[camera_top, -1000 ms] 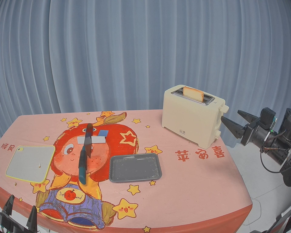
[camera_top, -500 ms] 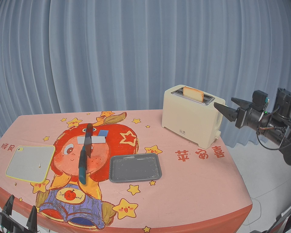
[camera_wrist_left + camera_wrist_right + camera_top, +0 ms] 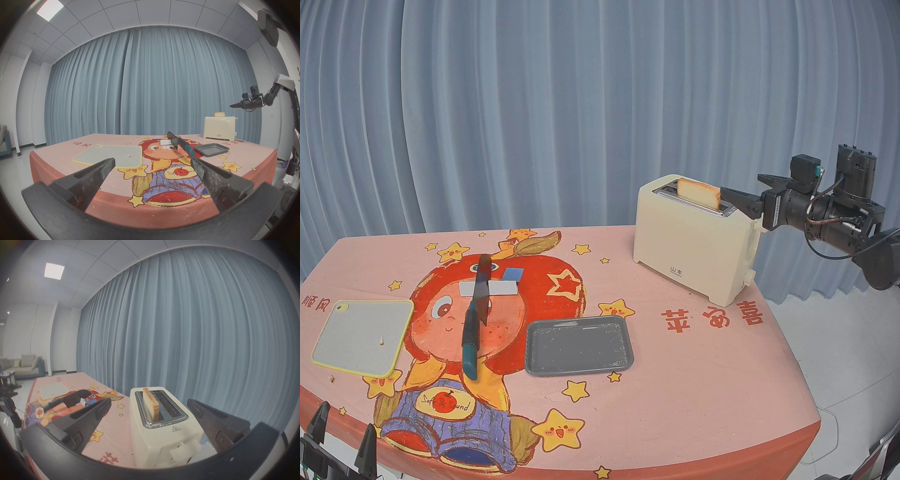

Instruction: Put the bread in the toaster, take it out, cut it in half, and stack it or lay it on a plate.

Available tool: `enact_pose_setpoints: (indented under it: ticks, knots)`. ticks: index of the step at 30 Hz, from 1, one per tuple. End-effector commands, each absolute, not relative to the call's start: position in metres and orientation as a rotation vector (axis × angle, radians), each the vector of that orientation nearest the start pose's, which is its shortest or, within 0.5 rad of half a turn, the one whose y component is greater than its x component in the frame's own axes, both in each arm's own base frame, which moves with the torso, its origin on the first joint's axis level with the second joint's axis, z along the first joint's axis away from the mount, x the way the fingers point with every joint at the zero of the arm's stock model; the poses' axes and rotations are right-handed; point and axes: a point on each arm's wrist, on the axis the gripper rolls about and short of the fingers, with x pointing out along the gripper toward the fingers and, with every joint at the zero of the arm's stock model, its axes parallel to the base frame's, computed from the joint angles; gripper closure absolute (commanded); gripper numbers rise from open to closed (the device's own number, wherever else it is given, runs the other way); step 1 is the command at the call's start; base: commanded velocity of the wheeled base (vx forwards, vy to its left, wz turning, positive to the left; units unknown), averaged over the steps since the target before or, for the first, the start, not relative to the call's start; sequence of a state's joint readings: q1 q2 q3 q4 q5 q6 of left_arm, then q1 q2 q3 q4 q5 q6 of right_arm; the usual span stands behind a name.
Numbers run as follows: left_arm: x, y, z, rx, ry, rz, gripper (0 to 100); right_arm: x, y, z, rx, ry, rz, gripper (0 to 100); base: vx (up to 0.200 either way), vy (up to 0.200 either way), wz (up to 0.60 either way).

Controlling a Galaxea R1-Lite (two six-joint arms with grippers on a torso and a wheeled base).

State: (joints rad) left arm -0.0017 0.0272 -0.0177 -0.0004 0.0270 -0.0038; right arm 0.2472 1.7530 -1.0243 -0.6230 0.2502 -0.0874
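Observation:
A cream toaster stands at the table's back right, and a toasted slice of bread pokes up out of its slot. My right gripper is open, held level with the toaster's top at its right end, just short of the bread. From the right wrist, the bread stands on edge in the toaster, between and beyond the spread fingers. My left gripper is open and empty at the table's front left edge. A grey plate lies mid-table.
A teal-handled knife lies on the tablecloth left of the plate. A grey cutting board with a yellow rim sits at the far left. Two small cards lie by the knife's blade. The toaster's lever sticks out below my right gripper.
My right gripper has risen from beside the toaster's lever and moved left, to the toaster's top edge near the bread. The left arm and the table's things have stayed put.

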Motion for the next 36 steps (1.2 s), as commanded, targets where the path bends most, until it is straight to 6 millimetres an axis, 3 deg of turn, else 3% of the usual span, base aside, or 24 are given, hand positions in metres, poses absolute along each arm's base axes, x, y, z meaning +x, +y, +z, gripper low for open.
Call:
enact_pose_setpoints:
  ticks: [1,12,36]
  knots:
    - [-0.021,0.001,0.076,-0.004,0.028,0.026,0,0.351,0.088,0.207,-0.142,0.108,0.497,0,0.0,0.0,0.0]
    - [-0.021,0.001,0.076,-0.004,0.026,0.026,0,0.395,0.075,0.189,-0.234,0.08,0.553,0,0.0,0.0,0.0]
    - [-0.021,0.001,0.076,-0.004,0.026,0.026,0,0.407,0.084,0.189,-0.233,0.051,0.674,0,0.0,0.0,0.0]
